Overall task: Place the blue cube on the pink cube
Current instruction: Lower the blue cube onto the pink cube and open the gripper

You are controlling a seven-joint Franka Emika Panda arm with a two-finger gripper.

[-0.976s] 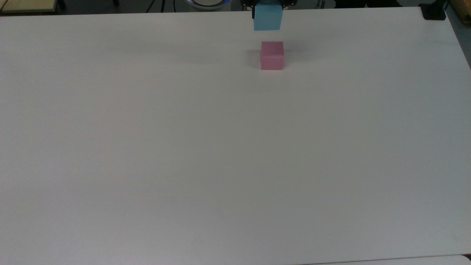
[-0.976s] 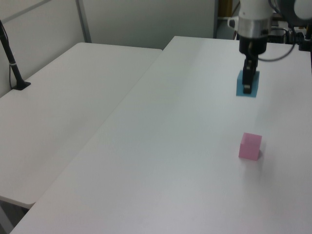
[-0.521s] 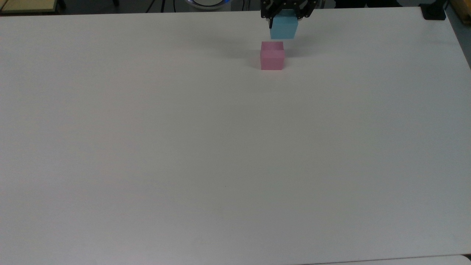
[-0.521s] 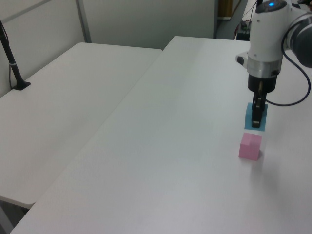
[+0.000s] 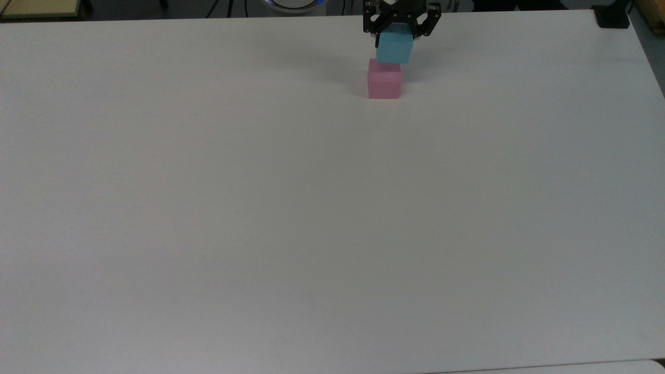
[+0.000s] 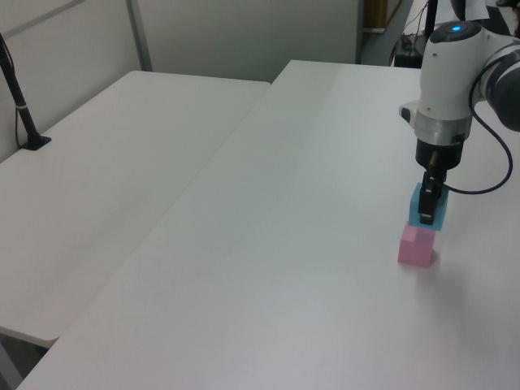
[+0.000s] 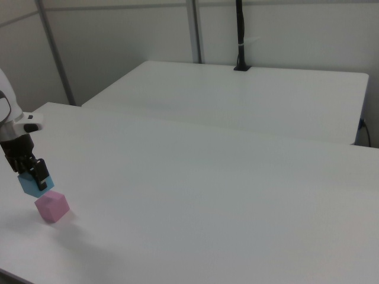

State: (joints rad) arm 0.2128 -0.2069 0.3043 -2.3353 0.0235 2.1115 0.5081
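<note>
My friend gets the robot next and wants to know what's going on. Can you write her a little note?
Gripper: shut on the blue cube, holding it in the air.
Pink cube: sits alone on the white table.
Done: the blue cube is picked up and brought close above the pink one, a bit off toward the top view's upper right.
Left: line it up over the pink cube, lower it, open the gripper and pull away.
</note>
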